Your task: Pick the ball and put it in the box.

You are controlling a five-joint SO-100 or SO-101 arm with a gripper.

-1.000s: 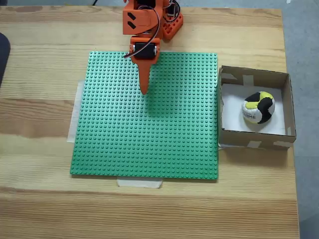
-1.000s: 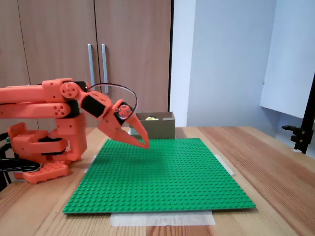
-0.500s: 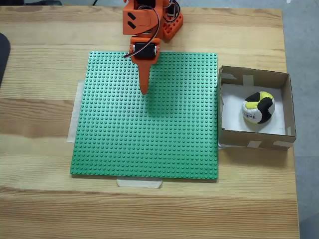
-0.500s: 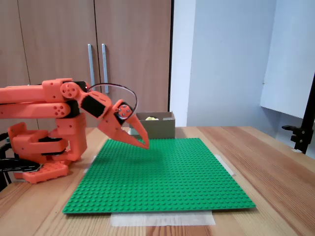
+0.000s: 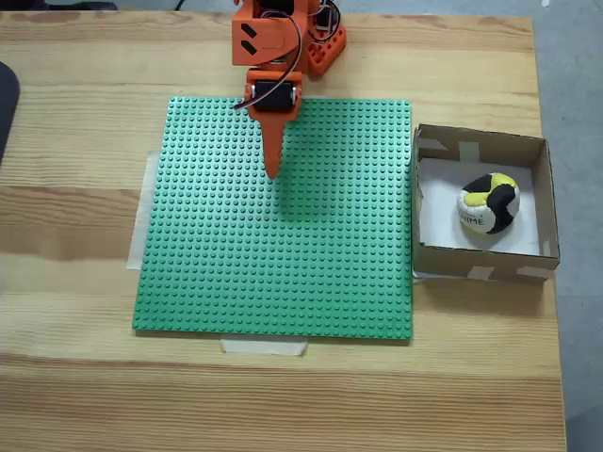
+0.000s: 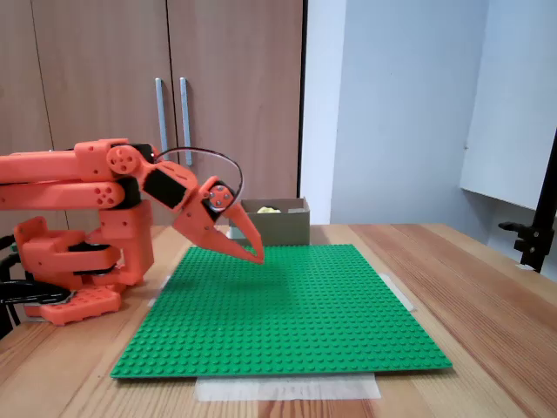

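A wooden tabletop [image 5: 85,104] is seen from above in a fixed view, and most of its middle is covered by a green studded baseplate [image 5: 283,254], which is held at its edges by pale tape. The orange arm [image 6: 78,178] is mounted at the far edge of the tabletop in that view and is stretched low over the baseplate. To the right of the baseplate, just beside its edge, the box [image 5: 542,188] is placed; it is made of brown cardboard with low walls, pale tape strips at the corners and a white bottom. Inside the box, right of its centre, the ball [image 5: 488,202] is found resting on the white bottom, with yellow, black and white patches and dark lettering turned up. The end effector [image 5: 272,169] is held above the baseplate, well apart from the box, with its fingers pressed together into one point and nothing gripped between them.
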